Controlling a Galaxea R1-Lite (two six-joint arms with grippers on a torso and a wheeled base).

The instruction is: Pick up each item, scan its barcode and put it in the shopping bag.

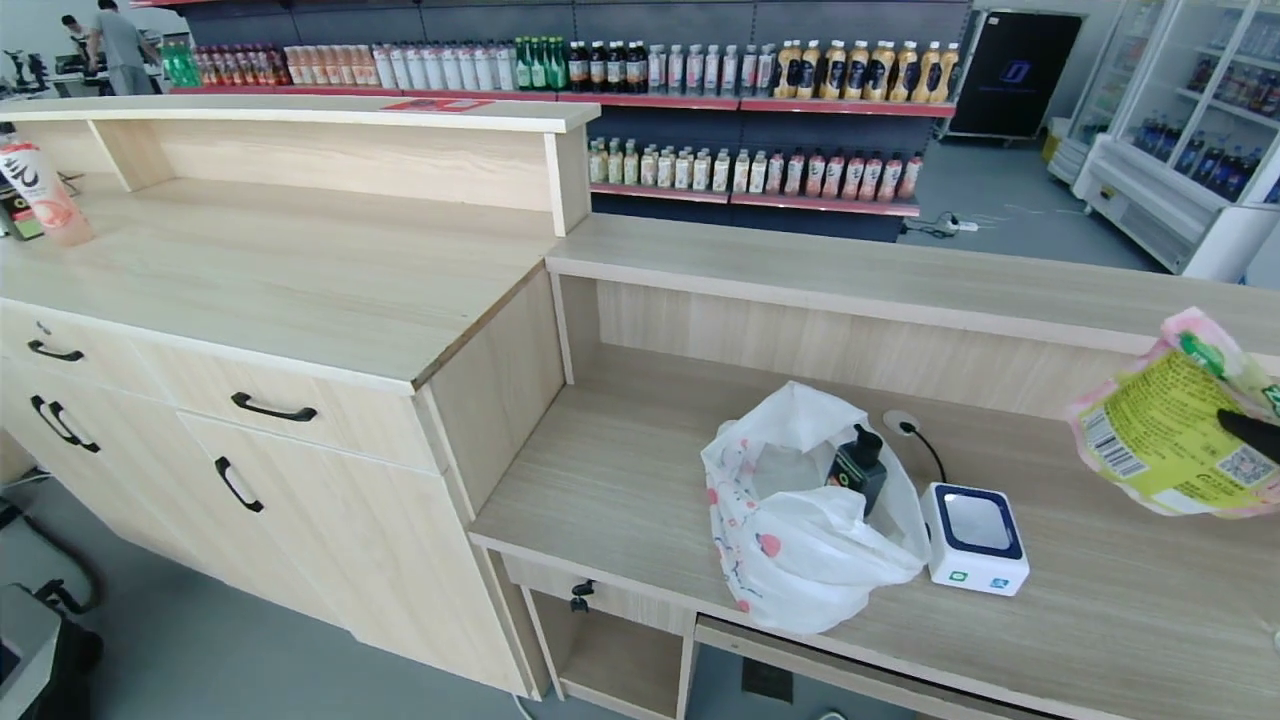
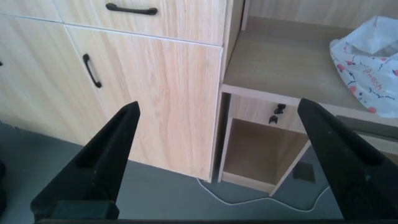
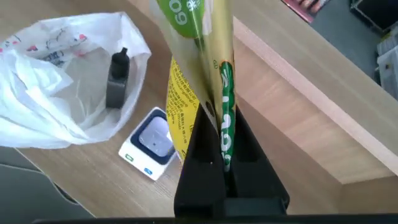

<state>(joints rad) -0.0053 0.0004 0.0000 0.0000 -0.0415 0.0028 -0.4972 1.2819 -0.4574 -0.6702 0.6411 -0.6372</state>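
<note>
Pinching the yellow-green snack packet [image 1: 1165,440] by its edge with the right gripper [image 3: 214,146], jaws pressed onto the film. Holding it in the air to the right of the scanner [image 1: 975,535], well apart from it, not yet in the shopping bag [image 1: 800,520]. Holding the left gripper [image 2: 219,106] raised by the cabinet front, fingers spread wide, carrying nothing.

Risking, by judgement:
- missing the scan: barcode [image 1: 1110,445] facing upward, scanner window facing upward too, so needing a turn of the packet first
- losing the packet: gripping only thin film, so possibly sliding or twisting during that turn
- snagging on the bag: mouth sagging around a dark bottle [image 1: 860,470], so possibly catching the rim and dropping onto the counter [image 1: 1100,620]
- bumping the scanner, sitting just beside the bag

Showing a QR square [image 1: 1245,465] near the gripper finger, plus dense small print, not legible. Showing a red printed pattern on the bag.
</note>
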